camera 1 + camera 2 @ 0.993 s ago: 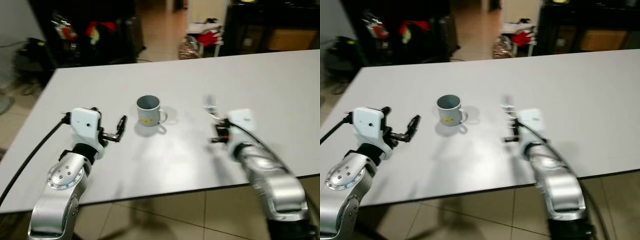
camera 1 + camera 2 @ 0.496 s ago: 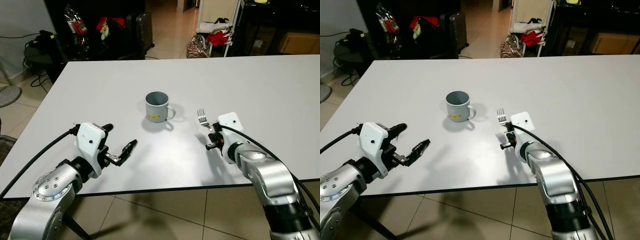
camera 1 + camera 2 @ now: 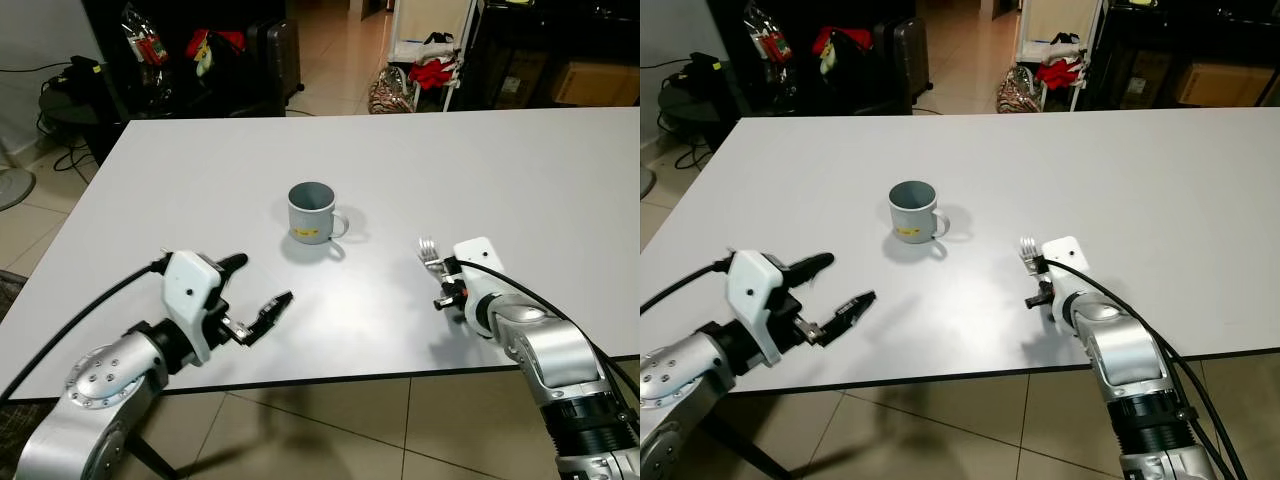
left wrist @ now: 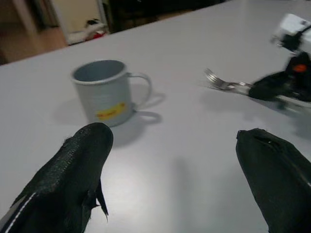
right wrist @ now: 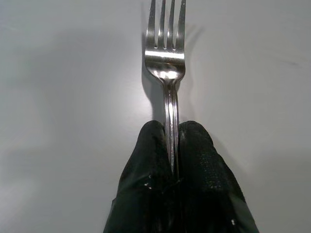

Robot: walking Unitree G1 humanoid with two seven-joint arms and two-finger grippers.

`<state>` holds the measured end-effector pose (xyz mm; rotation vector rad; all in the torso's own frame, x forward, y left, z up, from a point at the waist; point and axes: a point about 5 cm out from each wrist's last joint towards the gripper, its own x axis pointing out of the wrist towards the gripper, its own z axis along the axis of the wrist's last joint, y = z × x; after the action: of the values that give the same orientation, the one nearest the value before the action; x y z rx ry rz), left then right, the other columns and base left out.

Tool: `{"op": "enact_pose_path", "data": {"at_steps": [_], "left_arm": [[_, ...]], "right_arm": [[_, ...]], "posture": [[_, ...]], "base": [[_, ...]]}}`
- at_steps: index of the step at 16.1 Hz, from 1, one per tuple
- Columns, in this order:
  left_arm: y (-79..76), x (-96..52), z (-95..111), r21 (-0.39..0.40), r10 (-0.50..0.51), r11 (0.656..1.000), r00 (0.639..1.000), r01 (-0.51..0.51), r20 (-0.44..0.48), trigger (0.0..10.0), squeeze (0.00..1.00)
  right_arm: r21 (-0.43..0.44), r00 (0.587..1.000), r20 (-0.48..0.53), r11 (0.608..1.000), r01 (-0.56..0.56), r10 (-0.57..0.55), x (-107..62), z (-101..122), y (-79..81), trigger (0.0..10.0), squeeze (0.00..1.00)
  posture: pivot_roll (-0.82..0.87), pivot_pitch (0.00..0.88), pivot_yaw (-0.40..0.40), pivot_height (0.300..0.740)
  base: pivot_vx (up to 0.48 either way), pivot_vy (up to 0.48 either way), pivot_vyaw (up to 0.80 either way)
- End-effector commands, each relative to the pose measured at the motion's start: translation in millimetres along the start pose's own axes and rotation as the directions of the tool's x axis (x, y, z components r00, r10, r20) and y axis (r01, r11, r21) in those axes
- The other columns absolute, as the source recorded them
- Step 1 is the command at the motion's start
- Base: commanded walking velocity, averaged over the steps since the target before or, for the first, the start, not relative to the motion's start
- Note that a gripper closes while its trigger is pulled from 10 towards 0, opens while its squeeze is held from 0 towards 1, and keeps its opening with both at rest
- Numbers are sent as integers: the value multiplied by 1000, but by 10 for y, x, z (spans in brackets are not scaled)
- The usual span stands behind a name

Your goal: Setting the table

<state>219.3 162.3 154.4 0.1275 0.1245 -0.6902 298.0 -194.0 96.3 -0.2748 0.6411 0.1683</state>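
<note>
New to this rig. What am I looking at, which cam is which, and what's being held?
It is a humanoid robot with two silver arms, each ending in two black fingers. Two pictures come from its head, looking down at a white table; the other two come from cameras on the wrists. A grey mug stands on the table. The right gripper is shut on a fork, tines pointing away, low over the table to the mug's right. The left gripper hangs open and holds nothing, nearer the robot than the mug.
</note>
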Motion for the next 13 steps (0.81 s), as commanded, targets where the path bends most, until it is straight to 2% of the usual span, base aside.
{"op": "enact_pose_path", "data": {"at_steps": [1, 8, 12, 13], "left_arm": [[-33, -5, 14, -5, -29, 1000, 1000, 29, -2, 10000, 0], [-89, -25, -8, -30, -130, 991, 991, 129, -39, 10000, 0], [-60, -24, -15, -37, -143, 989, 988, 142, -54, 10000, 0], [-64, -15, -24, -64, -174, 983, 983, 170, -59, 10000, 0]], "right_arm": [[2, 999, 35, 1000, 18, -18, -4, 71, -76, 10000, 0], [-36, 998, 61, 999, 2, 0, 166, 68, -182, 10000, 0], [-38, 998, 67, 999, -10, 12, 201, 71, -166, 10000, 0], [-38, 998, 69, 999, -13, 15, 215, 73, -158, 10000, 0]], "posture": [[-103, 0, 31, 740], [-97, 0, 38, 740], [-98, 0, 40, 740], [-101, 0, 41, 740]], "base": [[0, 0, 0], [0, 0, 0], [0, 0, 0], [0, 0, 0]]}}
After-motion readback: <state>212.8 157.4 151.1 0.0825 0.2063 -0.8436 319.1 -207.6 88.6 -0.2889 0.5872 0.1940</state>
